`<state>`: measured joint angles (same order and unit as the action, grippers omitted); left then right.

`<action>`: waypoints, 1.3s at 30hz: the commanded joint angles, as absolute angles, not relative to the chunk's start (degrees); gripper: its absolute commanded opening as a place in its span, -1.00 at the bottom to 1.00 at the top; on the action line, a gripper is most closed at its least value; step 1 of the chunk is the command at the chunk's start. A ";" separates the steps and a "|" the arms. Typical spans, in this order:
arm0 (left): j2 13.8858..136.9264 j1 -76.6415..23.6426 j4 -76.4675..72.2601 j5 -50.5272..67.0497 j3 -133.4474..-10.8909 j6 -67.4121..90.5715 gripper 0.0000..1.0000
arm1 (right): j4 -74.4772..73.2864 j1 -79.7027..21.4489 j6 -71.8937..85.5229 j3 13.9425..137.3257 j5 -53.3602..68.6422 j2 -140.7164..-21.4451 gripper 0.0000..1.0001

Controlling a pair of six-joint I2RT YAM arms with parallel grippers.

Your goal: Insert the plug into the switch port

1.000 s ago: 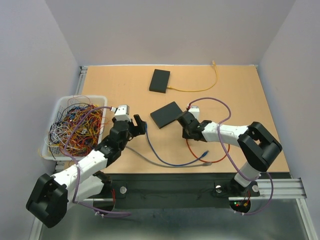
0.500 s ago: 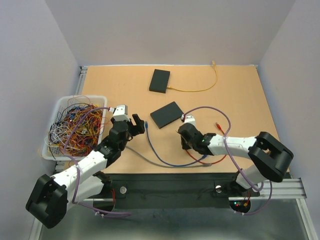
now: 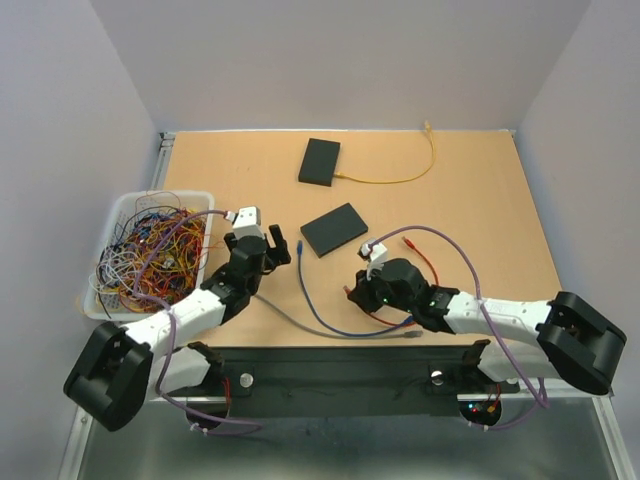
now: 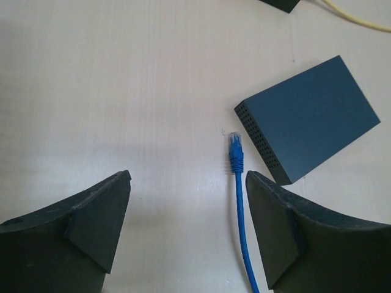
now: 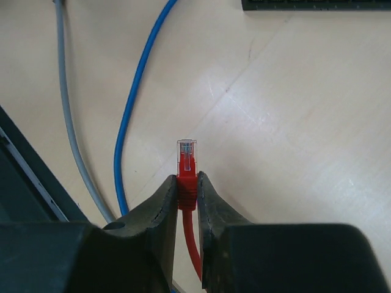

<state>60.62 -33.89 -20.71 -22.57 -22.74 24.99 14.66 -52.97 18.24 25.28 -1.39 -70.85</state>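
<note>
The red plug (image 5: 187, 160) sits between the fingers of the right gripper (image 5: 187, 183). The two jaws are pressed together on its red boot, and the clear tip stands out just past the fingertips, pointing straight ahead of the gripper. Its red cable (image 5: 190, 241) runs back between the fingers toward the wrist.

Ahead of this gripper, well apart from the plug tip, I see the perforated edge of the dark switch (image 5: 317, 5) at the top of the right wrist view. Left of the fingers the blue cable (image 5: 131, 116) and the gray cable (image 5: 66, 122) lie on the table (image 5: 305, 122), not touching the plug.

From above, the right arm lies low and stretched along the near side of the table, its elbow far on the right and the wrist turned to the left. The switch (image 3: 334, 229) lies flat, beyond the gripper and a little toward the far side.

The left gripper (image 4: 188, 180) is spread wide and holds nothing. The blue plug (image 4: 235, 146) lies on the table between its fingers and slightly ahead, near the right finger, with its tip just beside the corner of the switch (image 4: 311, 119). The left arm reaches out from its base toward the middle of the table, beside the bin (image 3: 165, 195) full of tangled wires.

A second dark box (image 3: 320, 162) with a yellow cable (image 3: 400, 181) lies farther away.
</note>
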 commanded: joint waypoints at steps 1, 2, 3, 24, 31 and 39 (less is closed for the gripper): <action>67.22 -31.74 -29.15 -16.93 -29.26 21.10 0.79 | 21.00 -53.35 13.98 25.31 1.76 -69.26 -0.99; 68.63 -30.77 -30.31 -14.70 -30.05 21.01 0.79 | 21.09 -53.44 13.63 25.49 1.24 -69.34 -0.99; 71.43 -29.02 -31.98 -10.94 -31.89 21.01 0.80 | 20.92 -53.44 13.54 26.18 0.36 -69.78 -0.99; 97.99 -20.48 -53.17 19.07 -42.71 23.64 0.79 | 26.37 -53.44 9.31 29.25 -4.29 -77.76 -0.99; 103.44 -20.48 -55.02 24.51 -45.35 22.94 0.77 | 22.95 -53.44 11.77 35.94 -9.05 -84.10 -0.99; 105.20 -20.48 -55.90 24.61 -44.65 24.34 0.76 | 17.85 -53.44 12.66 46.48 -14.23 -93.76 -0.99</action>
